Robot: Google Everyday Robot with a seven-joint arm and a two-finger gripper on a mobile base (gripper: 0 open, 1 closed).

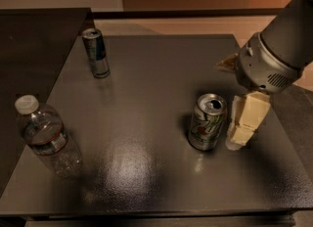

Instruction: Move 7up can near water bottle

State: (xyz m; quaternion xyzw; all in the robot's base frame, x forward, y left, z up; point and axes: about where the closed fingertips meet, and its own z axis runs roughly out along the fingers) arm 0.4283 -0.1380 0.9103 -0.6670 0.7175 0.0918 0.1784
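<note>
Just beside the 7up can (207, 122) hangs the pincer (238, 135), spread or pressed I cannot tell.

Your arm's wrist housing (276, 55): rounded grey-silver drum, darker upper section, slotted vent grille, small white tab. Your gripper (238, 137): cream, blocky, segmented, located low over the table, just beside the 7up can (207, 122).

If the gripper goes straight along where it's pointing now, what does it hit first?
The gripper hangs just right of the 7up can, pointing down and slightly left. It would most likely meet the table beside the can's base first. Depth is unclear, so it might graze the can's side.
</note>
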